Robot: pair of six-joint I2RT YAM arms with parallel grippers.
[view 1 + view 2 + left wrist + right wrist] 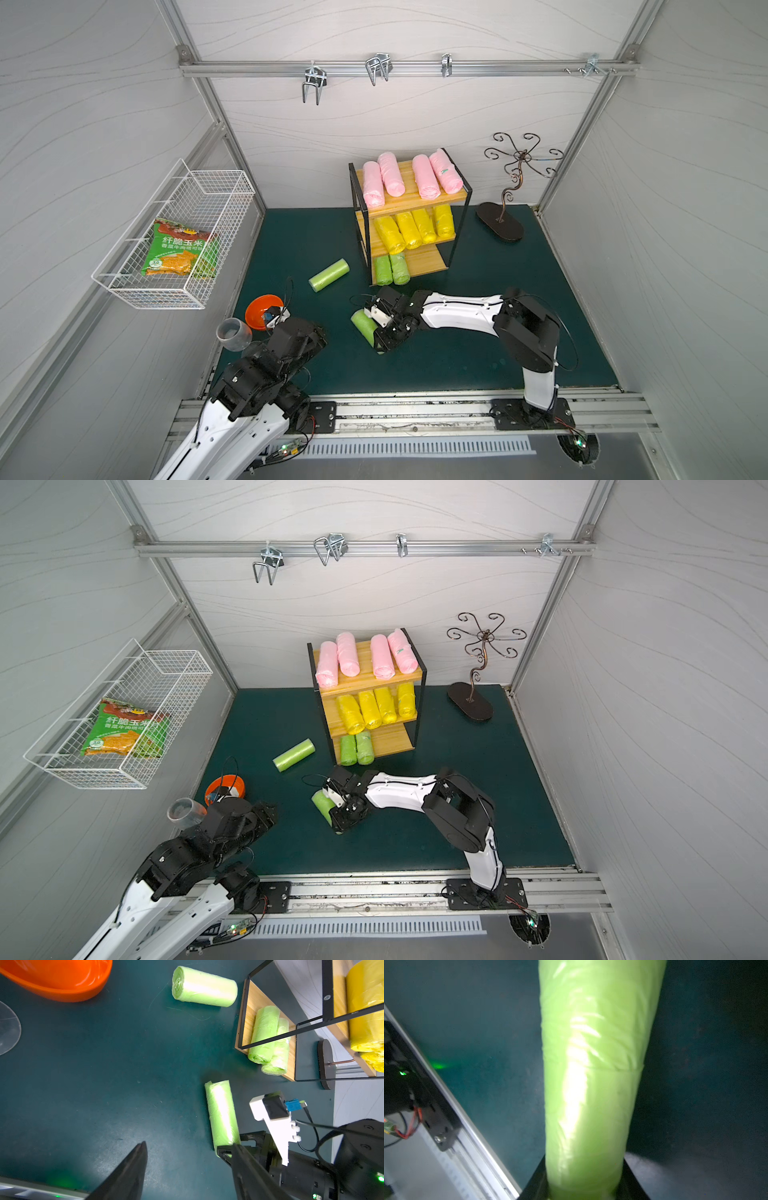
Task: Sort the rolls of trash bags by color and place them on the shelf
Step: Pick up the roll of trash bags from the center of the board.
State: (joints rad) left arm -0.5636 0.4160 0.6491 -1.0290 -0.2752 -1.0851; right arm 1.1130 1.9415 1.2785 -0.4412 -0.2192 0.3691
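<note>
In both top views we see the three-tier wooden shelf with a thin black metal frame [428, 259] standing at the back of the dark teal tabletop [457, 365]. Four pink crinkly plastic rolls [390, 174] lie on its top tier, four yellow plastic rolls [409, 230] on the middle tier, and two light green plastic rolls [392, 270] side by side on the bottom board. A loose light green roll [328, 274] lies on the tabletop near the shelf, on the left arm's side. Nearer the front, the right claw [375, 337] straddles a fourth light green roll [360, 321]. In the left wrist view, the left claw [189, 1144] is spread apart with only tabletop between its fingers, an orange plastic bowl [62, 982] sits well apart from it, and the right claw has one end of the fourth light green roll [221, 1109]. In the right wrist view, that roll fills the space between the right claw's black fingers, clenched against its sides. We cannot tell whether it touches the tabletop.
</note>
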